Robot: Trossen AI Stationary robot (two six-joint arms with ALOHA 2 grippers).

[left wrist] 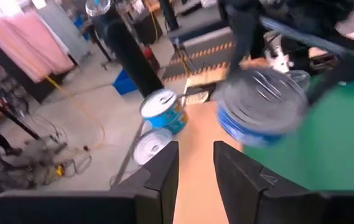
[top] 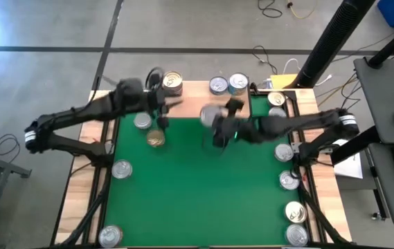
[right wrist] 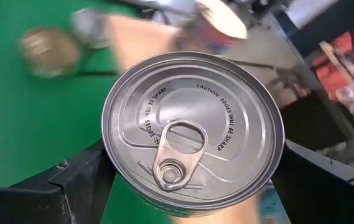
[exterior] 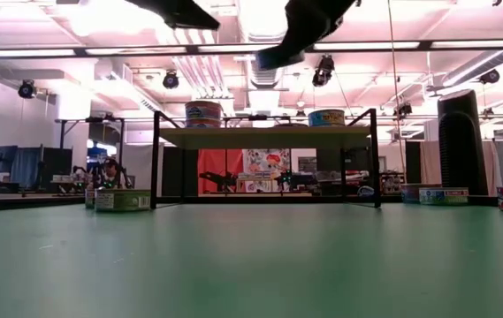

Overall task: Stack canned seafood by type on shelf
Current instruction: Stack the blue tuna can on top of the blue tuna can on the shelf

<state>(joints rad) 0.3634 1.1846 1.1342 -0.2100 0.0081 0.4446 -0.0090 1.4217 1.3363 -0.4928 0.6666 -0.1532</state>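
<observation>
green mat (top: pixel 197 187) covers table; concrete floor (top: pixel 183 28) beyond.

The one legible text sits on the silver lid of the tin (right wrist: pixel 193 129) gripped between the right gripper's (right wrist: pixel 189 177) fingers: embossed words curve around the pull tab (right wrist: pixel 175 152), reading "CAUTION: EDGES WILL BE SHARP", and the same warning, "WILL BE SHARP", repeats on the tab's other side. Labels on the blue-sided tins on the shelf (exterior: pixel 264 137) and along the bench edges are too small or blurred to make out.
</observation>
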